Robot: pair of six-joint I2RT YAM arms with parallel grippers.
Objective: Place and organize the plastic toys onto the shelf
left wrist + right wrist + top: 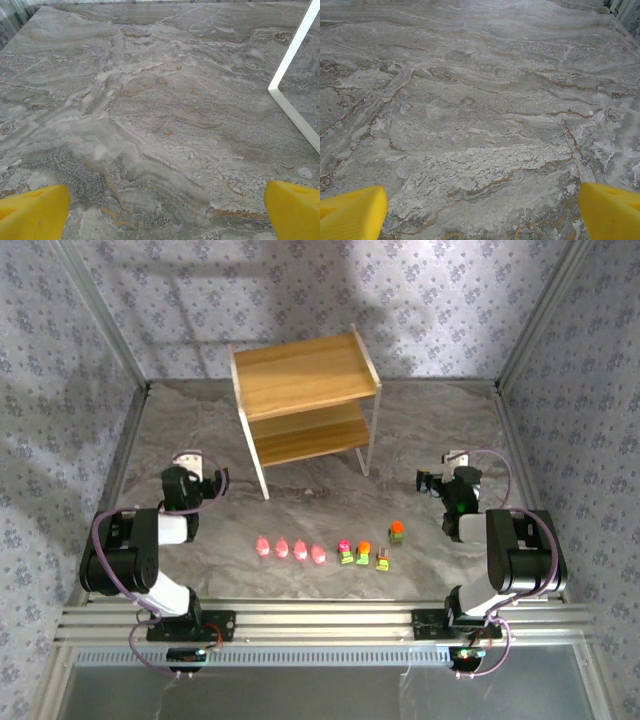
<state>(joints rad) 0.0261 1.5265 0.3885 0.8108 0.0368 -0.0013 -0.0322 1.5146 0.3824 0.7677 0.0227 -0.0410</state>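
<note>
Marbled table (320, 510), left arm (140, 550) and right arm (515, 550) folded low, jaws wide

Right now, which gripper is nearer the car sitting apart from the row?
Right. The right gripper sits just beyond the car, slightly right; the left gripper is far to its left.

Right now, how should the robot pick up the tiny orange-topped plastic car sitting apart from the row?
The tiny orange-topped plastic car sits alone, bare grey marbled table around it, so probably from straight above, the open right claw pinching its green body's sides.
</note>
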